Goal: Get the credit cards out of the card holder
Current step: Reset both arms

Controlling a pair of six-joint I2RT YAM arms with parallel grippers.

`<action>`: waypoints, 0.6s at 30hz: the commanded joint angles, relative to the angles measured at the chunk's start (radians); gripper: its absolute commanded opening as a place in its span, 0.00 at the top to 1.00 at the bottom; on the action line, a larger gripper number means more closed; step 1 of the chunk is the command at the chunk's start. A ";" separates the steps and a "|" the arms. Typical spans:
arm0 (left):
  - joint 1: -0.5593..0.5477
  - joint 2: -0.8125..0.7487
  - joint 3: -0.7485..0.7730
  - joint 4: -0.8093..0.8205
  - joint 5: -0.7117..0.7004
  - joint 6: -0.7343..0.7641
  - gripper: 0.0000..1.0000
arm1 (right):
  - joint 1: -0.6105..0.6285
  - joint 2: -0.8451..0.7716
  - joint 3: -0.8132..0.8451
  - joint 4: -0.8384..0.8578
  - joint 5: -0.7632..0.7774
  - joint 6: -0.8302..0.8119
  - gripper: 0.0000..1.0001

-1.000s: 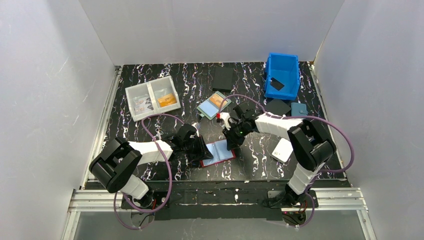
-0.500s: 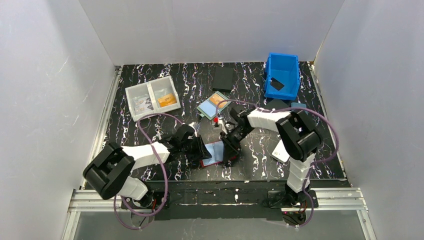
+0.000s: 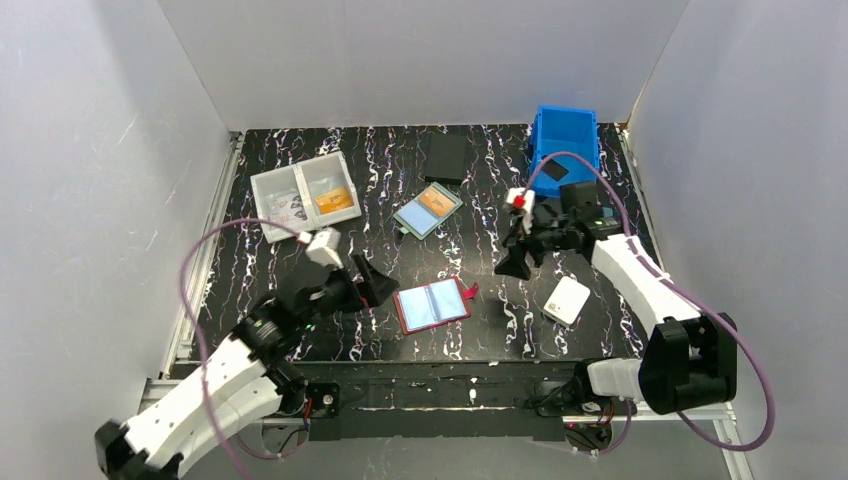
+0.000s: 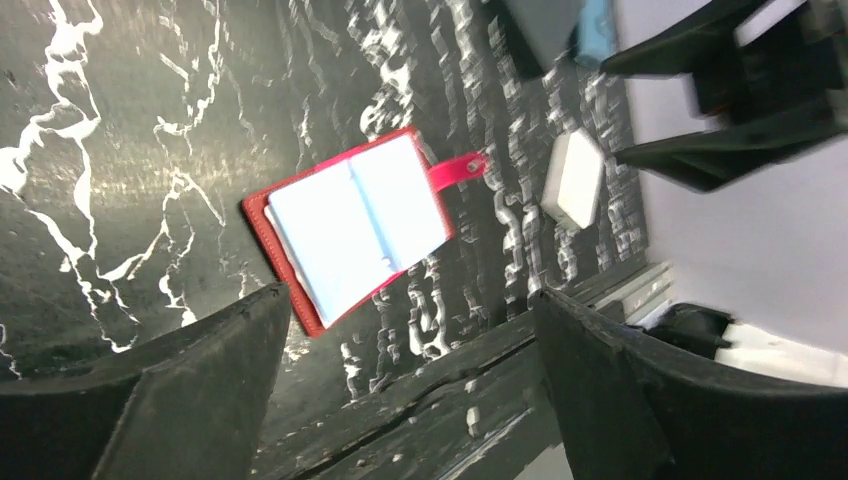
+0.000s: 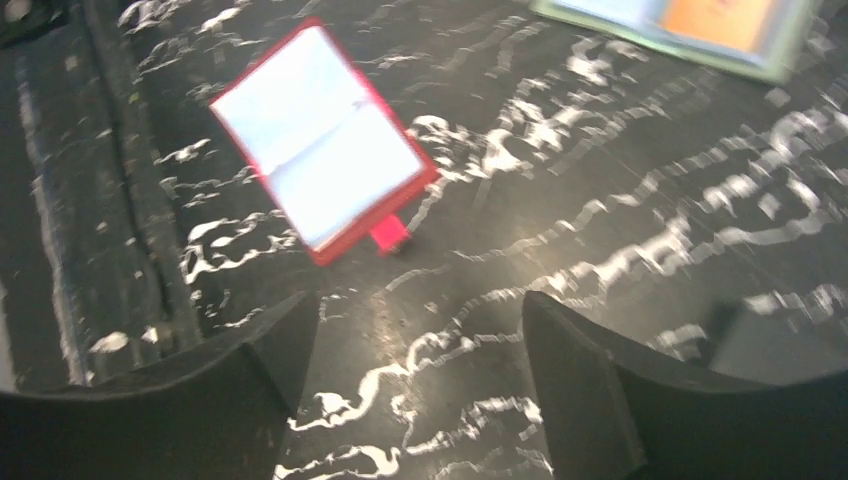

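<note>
From above, the card holder (image 3: 432, 306) lies spread open and flat on the table (image 3: 390, 160), near the front edge and between the two arms. Its pale-blue inside faces up, and its snap tab (image 3: 466, 291) sticks out at the right. The left gripper (image 3: 378, 285) hangs just left of the holder, apart from it, with its jaws spread and nothing in them. The right gripper (image 3: 517, 265) is up and to the right, well apart from the holder, also spread and empty. A white box (image 3: 567, 300) lies right of the holder. Further back are a teal case (image 3: 428, 210), a clear two-part tray (image 3: 305, 195), a black pad (image 3: 446, 157) and a blue bin (image 3: 565, 150).

In the left wrist view, the left gripper (image 4: 408, 300) stands wide apart and grips nothing. The open holder (image 4: 350, 225) lies beyond the fingertips, tilted in the frame, tab (image 4: 458, 170) to the right. Pale layered edges at its lower left half look like cards (image 4: 300, 250) tucked inside, though I cannot tell card from lining for sure. The white box (image 4: 572, 180) lies past the tab. The right gripper's fingers (image 4: 720, 150) show blurred at the top right.

In the right wrist view, the right gripper (image 5: 415, 310) is wide apart over bare table. The holder (image 5: 320, 145) lies ahead to the left, open, with its tab (image 5: 390, 235) pointing towards the camera. The teal case (image 5: 690, 25) is cut off by the top right edge.
</note>
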 commanded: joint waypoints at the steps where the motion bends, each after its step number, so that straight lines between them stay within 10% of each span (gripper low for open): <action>1: 0.011 -0.248 0.031 -0.191 -0.116 0.075 0.02 | -0.152 -0.088 -0.059 0.130 -0.025 0.075 0.13; 8: 0.017 -0.349 0.229 -0.379 -0.171 0.229 0.02 | -0.384 -0.207 -0.094 0.292 -0.057 0.289 0.02; 18: 0.032 -0.092 0.559 -0.618 -0.286 0.366 0.02 | -0.400 -0.236 0.233 0.077 0.330 0.603 0.02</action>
